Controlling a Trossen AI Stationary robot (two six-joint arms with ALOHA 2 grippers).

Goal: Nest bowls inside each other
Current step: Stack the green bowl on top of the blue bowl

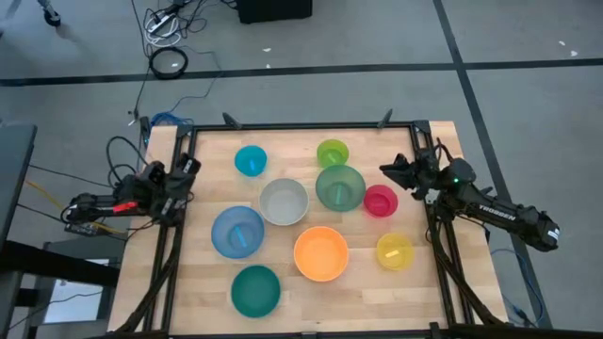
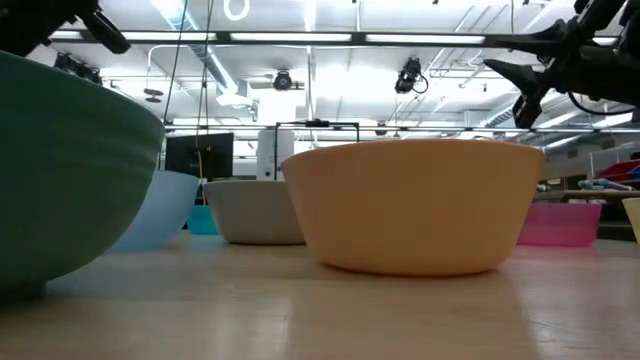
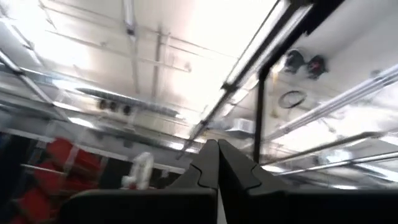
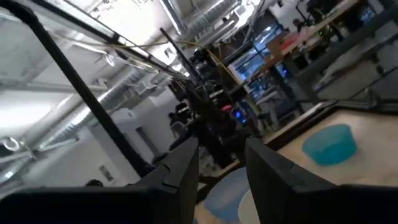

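Several bowls stand open side up on the wooden table [image 1: 415, 292], none inside another. At the back are the cyan bowl [image 1: 250, 160] and the lime green bowl [image 1: 333, 153]. In the middle are the green [image 1: 340, 186], grey-white [image 1: 284, 201], pink-red [image 1: 381, 201] and light blue bowls [image 1: 237, 232]. Nearer are the orange [image 1: 321, 253], yellow [image 1: 395, 251] and teal bowls [image 1: 255, 290]. My left gripper [image 1: 191, 165] is shut and empty above the table's left edge, tipped upward [image 3: 217, 158]. My right gripper [image 1: 386, 170] is open and empty, raised beside the pink-red bowl.
A black frame [image 1: 301, 125] runs round the table's edges, and both arms sit on its side rails. Cables [image 1: 104, 202] lie beside the left arm. The low view has the teal bowl [image 2: 60, 170] and the orange bowl [image 2: 420, 205] close in front.
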